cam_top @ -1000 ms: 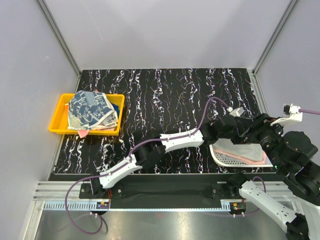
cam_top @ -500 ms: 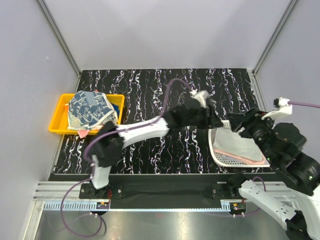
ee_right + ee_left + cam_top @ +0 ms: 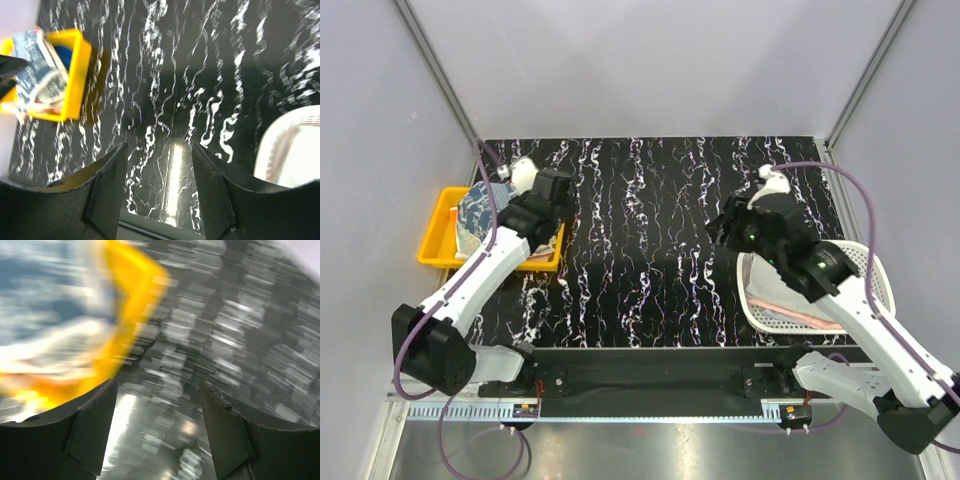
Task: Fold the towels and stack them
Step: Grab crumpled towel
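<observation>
Printed blue-and-white towels (image 3: 485, 218) lie piled in the yellow tray (image 3: 435, 250) at the left. They show again in the right wrist view as printed towels (image 3: 40, 75) and as a blur (image 3: 45, 305) in the left wrist view. A pink towel (image 3: 812, 318) and a whitish towel (image 3: 785, 296) lie in the white mesh basket (image 3: 876, 268). My left gripper (image 3: 548, 205) (image 3: 157, 390) hangs open at the tray's right edge, nothing between its fingers. Left of the basket, my right gripper (image 3: 722, 232) (image 3: 160, 150) is open and empty over bare table.
The black marbled table (image 3: 650, 200) spans the space between tray and basket. Grey walls and metal frame posts close it in at the back and sides. The basket (image 3: 295, 145) sits at the right edge of the right wrist view, the yellow tray (image 3: 75, 75) at its left.
My left arm has swung from the basket across the table to the yellow tray, its jaws a little wider. The right gripper has moved off the basket toward the table's middle.
</observation>
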